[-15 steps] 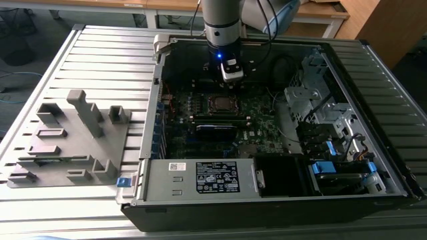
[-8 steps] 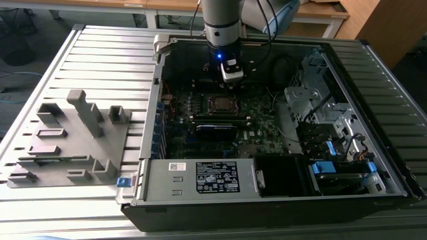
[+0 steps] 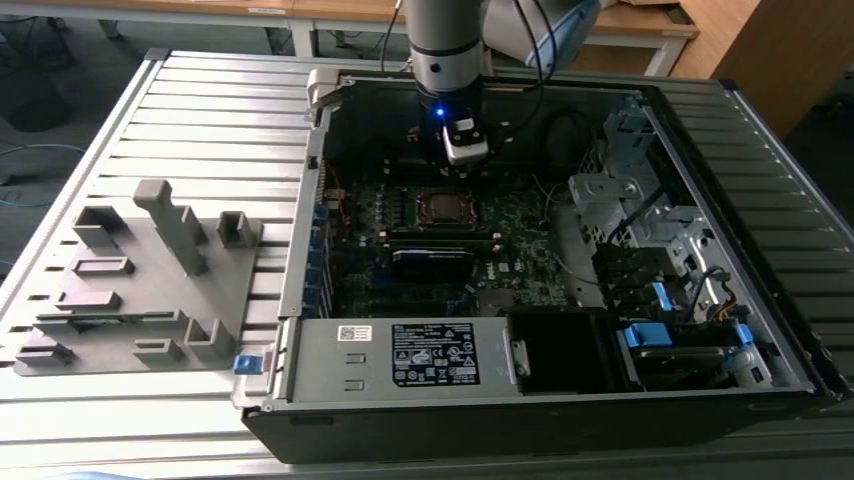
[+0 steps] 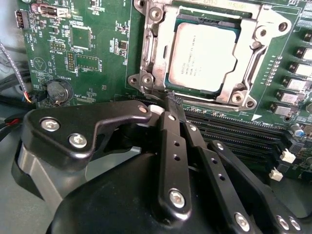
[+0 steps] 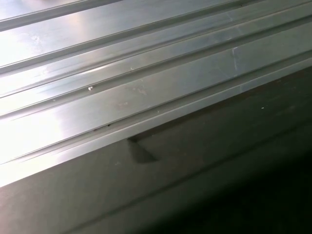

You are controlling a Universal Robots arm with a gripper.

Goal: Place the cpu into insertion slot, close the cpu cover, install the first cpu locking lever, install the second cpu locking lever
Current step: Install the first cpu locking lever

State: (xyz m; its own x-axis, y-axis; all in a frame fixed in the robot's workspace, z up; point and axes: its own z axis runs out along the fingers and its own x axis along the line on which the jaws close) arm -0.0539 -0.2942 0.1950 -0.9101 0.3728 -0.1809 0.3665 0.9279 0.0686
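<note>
The ribbed metal table [image 3: 200,100] carries the open computer case [image 3: 747,200]. Over its green motherboard [image 4: 87,58] hangs the gripper [image 4: 173,103], fingers [image 4: 168,141] drawn together on nothing, tips just beside the insertion slot [image 3: 419,206]. There the cpu cover [image 4: 265,27] lies flat around the seated cpu [image 4: 200,56].

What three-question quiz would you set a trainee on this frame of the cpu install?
1. True or false: the hand is holding the cpu.
2. The cpu cover is: A) standing upright, B) down around the chip, C) lying on the table.
3. In the exterior view, on which side of the computer case is the grey fixture tray?
Key: 1 false; 2 B; 3 the exterior view's left.
</note>
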